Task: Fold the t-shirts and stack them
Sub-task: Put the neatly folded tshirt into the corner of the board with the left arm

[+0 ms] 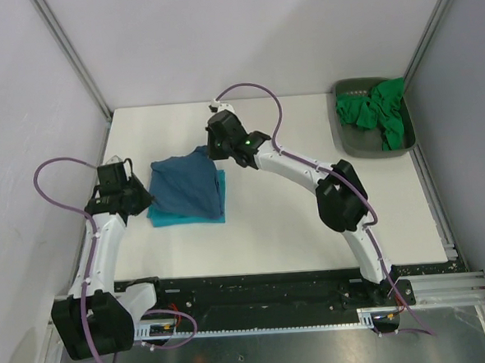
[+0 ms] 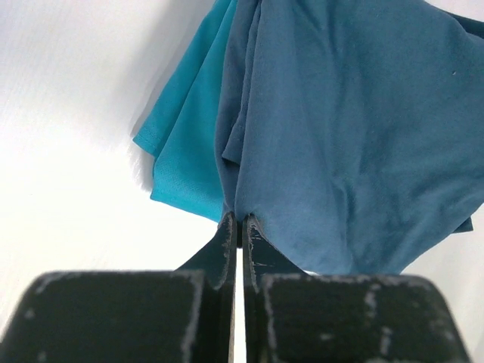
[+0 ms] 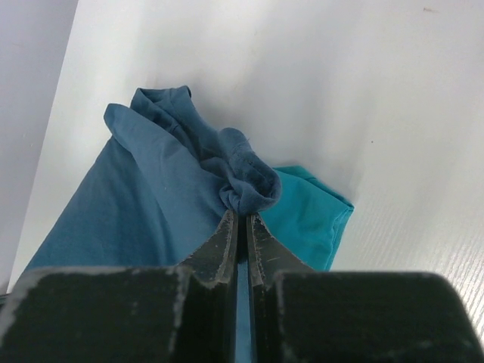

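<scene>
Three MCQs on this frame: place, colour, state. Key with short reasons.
1. Where are the green t-shirts? A) in the grey tray B) on an arm C) at the near table edge
2. What colour is the t-shirt under the dark blue t-shirt? A) white B) turquoise C) green
3. The left gripper and right gripper are: A) wide open B) shut on the dark blue t-shirt C) shut on the tray

1 A: the green heap sits in the tray.
2 B: the turquoise t-shirt shows beneath the blue one.
3 B: the wrist views show both pinching blue cloth.
</scene>
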Robot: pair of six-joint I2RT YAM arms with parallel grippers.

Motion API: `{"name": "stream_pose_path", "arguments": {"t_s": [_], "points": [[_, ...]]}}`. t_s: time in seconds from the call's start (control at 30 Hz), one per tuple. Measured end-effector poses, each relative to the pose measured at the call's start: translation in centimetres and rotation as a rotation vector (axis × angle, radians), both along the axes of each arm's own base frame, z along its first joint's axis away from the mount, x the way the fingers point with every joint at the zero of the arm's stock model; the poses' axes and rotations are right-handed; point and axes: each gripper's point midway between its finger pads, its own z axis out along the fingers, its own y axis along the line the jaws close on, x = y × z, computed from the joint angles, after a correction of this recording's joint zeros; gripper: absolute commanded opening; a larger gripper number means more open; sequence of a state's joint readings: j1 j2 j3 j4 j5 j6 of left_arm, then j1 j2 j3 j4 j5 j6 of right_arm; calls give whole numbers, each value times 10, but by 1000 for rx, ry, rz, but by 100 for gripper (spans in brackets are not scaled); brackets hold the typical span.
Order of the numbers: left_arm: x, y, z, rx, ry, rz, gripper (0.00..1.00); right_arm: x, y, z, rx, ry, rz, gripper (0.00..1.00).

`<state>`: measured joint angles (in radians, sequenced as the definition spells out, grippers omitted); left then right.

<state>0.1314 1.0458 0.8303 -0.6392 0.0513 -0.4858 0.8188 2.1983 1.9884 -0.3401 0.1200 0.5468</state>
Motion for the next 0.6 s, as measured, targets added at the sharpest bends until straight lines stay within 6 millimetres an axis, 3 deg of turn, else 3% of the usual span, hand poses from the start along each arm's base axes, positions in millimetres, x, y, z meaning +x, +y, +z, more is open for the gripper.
{"name": "stream_pose_path", "arguments": {"t_s": [0.1,0.17,0.23,0.3,0.37,0.47,0.6], "points": [[0,1,-3,4,10,4,0,1,0,-8,-6,13,2,0],[0,3,-5,7,17,8,4,3,-1,-10,-7,17,1,10],[0,5,-9,14,27,16,25,4,-2,-14,-8,25,1,29],[-2,8,-17,22,49,20,57,7,-3,-18,-5,39,0,48],[-8,16,-30,31,85,55,75,12,-4,-22,-5,59,4,61],[-21,30,-43,47,132,123,80,21,-16,-32,-17,94,-7,67],[-18,31,-31,61,93,131,74,30,-40,-42,-52,137,-43,67]]}}
